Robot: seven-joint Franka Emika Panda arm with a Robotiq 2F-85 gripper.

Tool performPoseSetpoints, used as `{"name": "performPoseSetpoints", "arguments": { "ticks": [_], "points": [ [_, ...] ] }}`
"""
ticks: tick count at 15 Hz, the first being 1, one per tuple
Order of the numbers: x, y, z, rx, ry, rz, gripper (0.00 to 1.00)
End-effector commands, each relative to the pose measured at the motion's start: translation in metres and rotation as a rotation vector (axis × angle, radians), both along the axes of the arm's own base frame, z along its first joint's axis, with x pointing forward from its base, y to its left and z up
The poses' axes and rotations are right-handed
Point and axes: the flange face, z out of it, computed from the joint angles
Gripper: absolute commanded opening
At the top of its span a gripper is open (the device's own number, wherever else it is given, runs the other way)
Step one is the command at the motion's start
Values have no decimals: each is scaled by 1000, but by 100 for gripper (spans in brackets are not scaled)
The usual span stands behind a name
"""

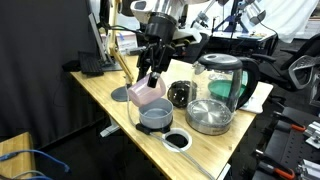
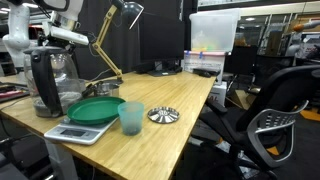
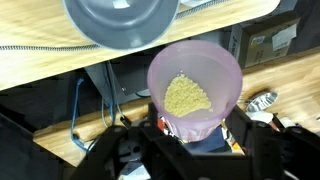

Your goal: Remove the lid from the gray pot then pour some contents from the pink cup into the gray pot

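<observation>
Item count by kind.
Logged in an exterior view: one pink cup [image 1: 147, 94], one gray pot [image 1: 155, 120], one dark lid [image 1: 180, 95], one glass kettle [image 1: 226, 78], one white-rimmed black disc [image 1: 177, 140]. Logged in an exterior view: one green plate [image 2: 95, 110], one teal cup [image 2: 130, 119], one kitchen scale [image 2: 68, 131]. Two cups were counted overall.

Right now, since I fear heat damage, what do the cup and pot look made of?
The cup looks like plastic: translucent pink, light glowing through its wall. The pot seems coated metal, smooth blue-gray with faint highlights inside, though ceramic cannot be excluded.
</observation>
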Motion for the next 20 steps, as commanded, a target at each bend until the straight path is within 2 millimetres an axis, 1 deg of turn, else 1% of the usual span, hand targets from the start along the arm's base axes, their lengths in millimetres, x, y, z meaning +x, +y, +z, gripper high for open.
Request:
{"name": "performPoseSetpoints", "arguments": {
  "ticks": [1,2,3,4,10,11,13,15,18,20],
  "points": [
    [-5,-13,3,80,12,38,43],
    [-4,-18,3,94,16,40,43],
    [0,-9,-3,53,16,23,43],
    [1,-12,-4,56,17,22,68],
    [0,-8,-5,54,21,28,68],
    [0,-8,-5,54,21,27,43],
    [3,-11,-3,100,20,37,43],
    [6,-18,-1,147,16,34,43],
    [11,-34,-2,226,22,39,43],
    [15,-47,-7,253,45,30,43]
  ]
}}
